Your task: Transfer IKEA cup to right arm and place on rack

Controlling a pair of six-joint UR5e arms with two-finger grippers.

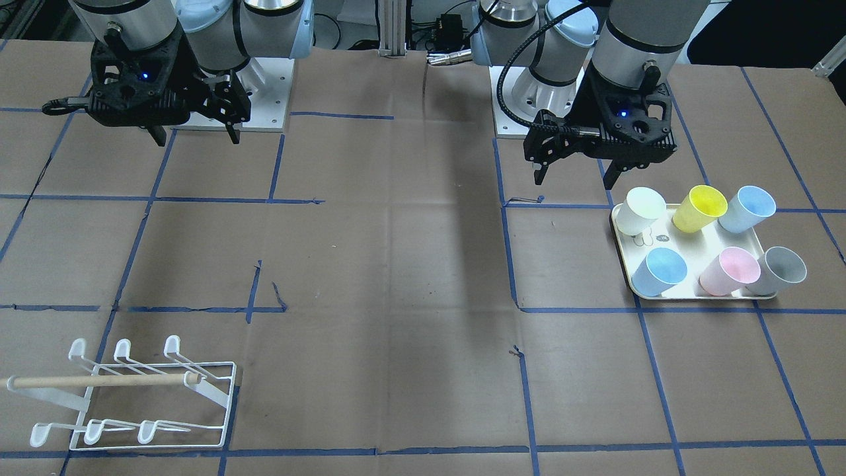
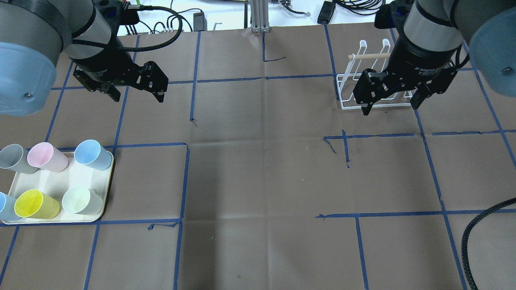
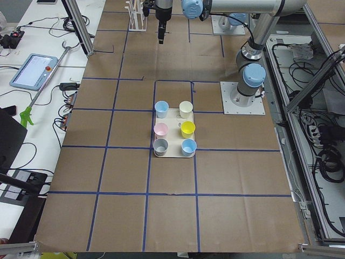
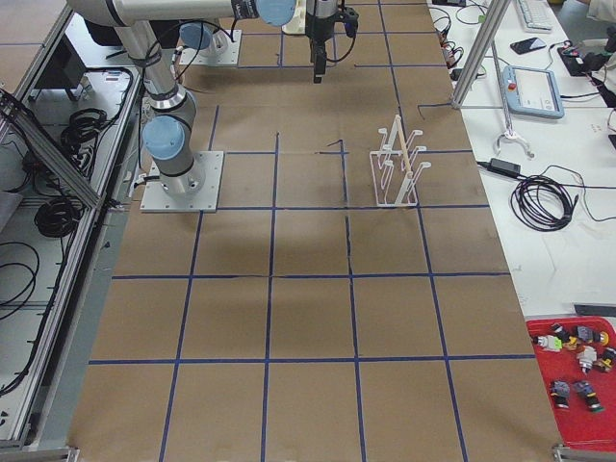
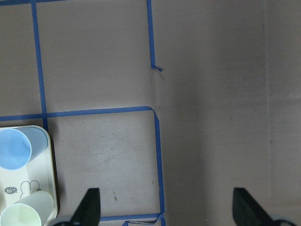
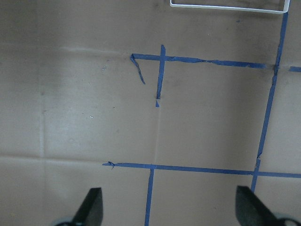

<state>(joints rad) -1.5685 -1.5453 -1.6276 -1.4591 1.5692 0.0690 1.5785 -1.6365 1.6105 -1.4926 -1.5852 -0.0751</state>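
Across the overhead view, from the left edge. First, a cream tray (image 2: pixel 56 179), flat on the tabletop (image 2: pixel 262 181) of brown paper gridded with blue tape. On the tray, six cups, upright and mouths up, in two rows of three. In the row farther from the robot: grey cup (image 2: pixel 12 158), pink cup (image 2: pixel 45 157), blue cup (image 2: pixel 92 154). In the nearer row: second blue cup (image 2: pixel 4 205), cut by the frame edge, then yellow cup (image 2: pixel 34 204) and pale green cup (image 2: pixel 80 200). All six on the tray, touched by neither pincer.

Next, the left pincer (image 2: pixel 137 96). Raised above the tabletop, near the tray but off to its side. Released, jaws spread wide, gripping nothing. In its wrist view, bare paper and tape between the jaws, the tray's corner at lower left.

Further right, the right pincer (image 2: pixel 391 108), hanging from the right arm (image 2: pixel 433 20). Likewise raised, likewise released, jaws wide apart.

Last, the rack (image 1: pixel 210 395): white wire, standing on the tabletop, upturned pegs in two rows, a light wooden dowel (image 1: pixel 99 381) along it. Partly hidden behind the right pincer from overhead. Well apart from that pincer in the front-facing view.
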